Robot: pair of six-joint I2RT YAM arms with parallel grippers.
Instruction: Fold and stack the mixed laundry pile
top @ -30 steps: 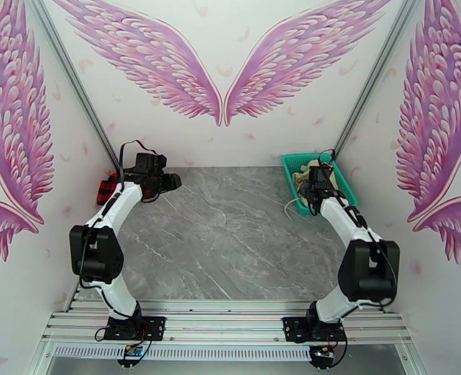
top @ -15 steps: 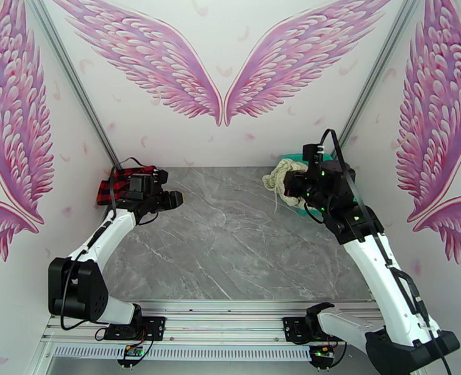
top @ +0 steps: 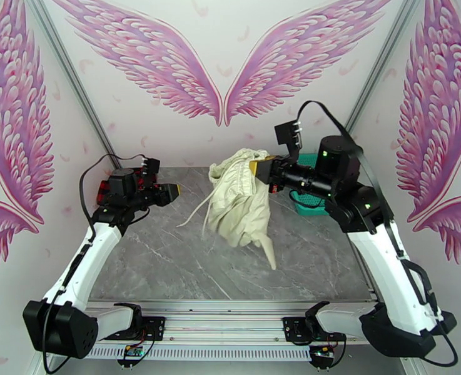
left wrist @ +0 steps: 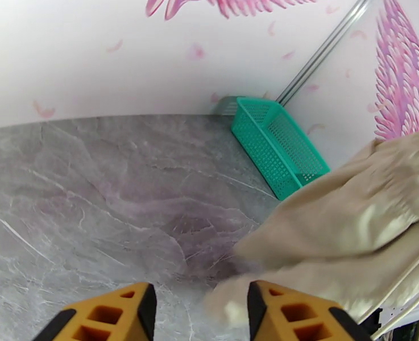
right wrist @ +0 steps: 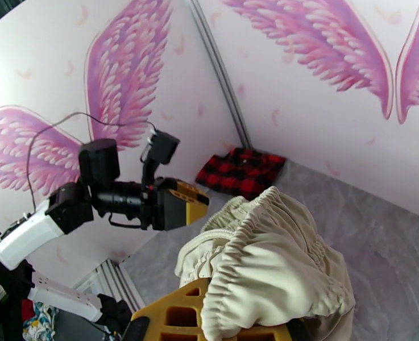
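The plain cream garment (top: 239,204) hangs bunched above the middle of the grey table, a drawstring dangling on its left. My right gripper (top: 257,168) is shut on its gathered waistband (right wrist: 266,245), holding it up in the air. The red-and-black check shirt (right wrist: 240,171) lies folded in the far left corner, mostly hidden behind my left arm in the top view (top: 103,190). My left gripper (top: 171,192) hovers open just left of the hanging cloth, its yellow fingers (left wrist: 124,314) wide apart with nothing between them.
A teal mesh basket (left wrist: 277,146) stands at the table's far right edge, partly behind my right arm (top: 310,205). Bare marble tabletop (top: 186,257) spreads in front of and beneath the hanging garment. Walls close in on three sides.
My right arm lifted the cream garment out of the basket and swung it left over the table's middle. The left arm drew its elbow back and rose higher, its gripper staying near the back left.
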